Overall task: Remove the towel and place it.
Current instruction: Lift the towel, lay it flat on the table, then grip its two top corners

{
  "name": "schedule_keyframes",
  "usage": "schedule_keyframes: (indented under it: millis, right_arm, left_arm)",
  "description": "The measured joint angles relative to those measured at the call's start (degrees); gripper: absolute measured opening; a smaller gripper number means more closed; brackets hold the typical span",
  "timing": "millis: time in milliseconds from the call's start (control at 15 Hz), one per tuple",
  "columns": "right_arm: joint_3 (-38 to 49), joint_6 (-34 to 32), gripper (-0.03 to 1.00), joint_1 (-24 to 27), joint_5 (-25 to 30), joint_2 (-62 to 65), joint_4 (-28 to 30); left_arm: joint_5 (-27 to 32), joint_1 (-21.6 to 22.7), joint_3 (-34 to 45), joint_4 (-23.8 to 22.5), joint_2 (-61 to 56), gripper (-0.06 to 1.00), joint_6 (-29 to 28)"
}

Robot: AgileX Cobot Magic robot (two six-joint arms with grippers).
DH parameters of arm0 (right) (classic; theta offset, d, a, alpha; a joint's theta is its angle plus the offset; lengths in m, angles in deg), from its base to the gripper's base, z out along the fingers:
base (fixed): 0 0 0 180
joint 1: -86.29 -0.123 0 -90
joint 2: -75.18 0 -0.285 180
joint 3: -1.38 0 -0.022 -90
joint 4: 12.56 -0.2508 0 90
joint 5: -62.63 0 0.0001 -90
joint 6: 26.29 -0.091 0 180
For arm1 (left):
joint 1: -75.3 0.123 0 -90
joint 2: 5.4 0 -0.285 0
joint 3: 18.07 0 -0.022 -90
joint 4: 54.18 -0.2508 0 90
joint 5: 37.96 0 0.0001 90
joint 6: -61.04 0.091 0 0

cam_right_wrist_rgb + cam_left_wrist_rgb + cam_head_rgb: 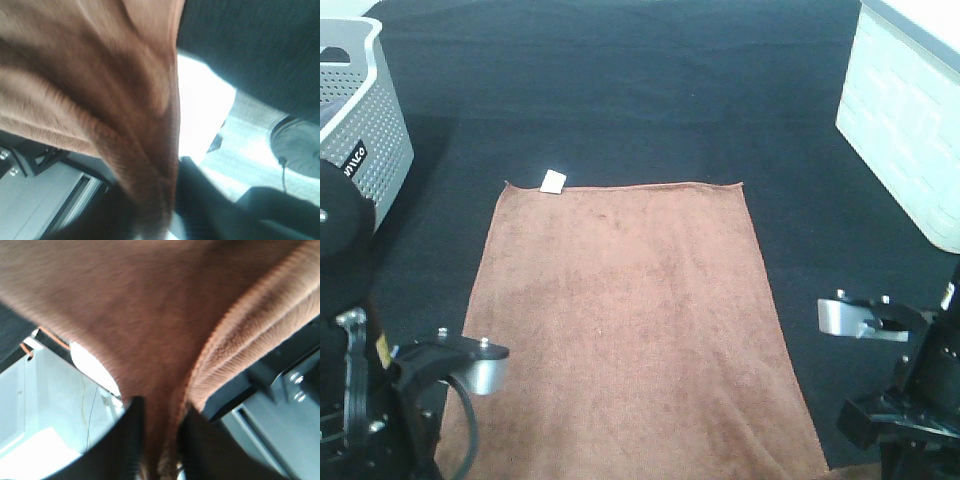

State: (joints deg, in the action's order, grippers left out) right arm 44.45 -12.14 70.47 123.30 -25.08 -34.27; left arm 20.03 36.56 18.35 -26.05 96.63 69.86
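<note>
Bunched towel (150, 315) sits pinched in left gripper (160, 440) and right gripper (150, 210), arms low at its near corners; label on basket (365, 120) unreadable.

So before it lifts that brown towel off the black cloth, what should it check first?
1. Left pincer grips the towel: ok, cloth is bunched between its jaws.
2. Right pincer grips the towel: ok, cloth is pinched there too.
3. Nothing lying on the towel: ok, its top is bare in the high view.
4. Far corners free: ok, nothing sits on them, and the white tag rests on the black cloth.
5. Room in the white basket: cannot tell, its inside is hardly in view.
</note>
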Motion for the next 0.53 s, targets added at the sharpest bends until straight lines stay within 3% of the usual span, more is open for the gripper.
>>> schedule_keyframes:
  millis: [267,533]
  right_arm:
    - [2.3,0.1,0.67,0.2,-0.3,0.1,-1.3]
    - [-0.5,0.2,0.74,0.2,-0.8,2.7,-1.7]
  left_arm:
    - [-2.9,-1.7,0.0,1.6,0.0,0.70,-5.1]
    - [-0.5,-1.7,-1.5,2.2,0.0,0.75,-5.4]
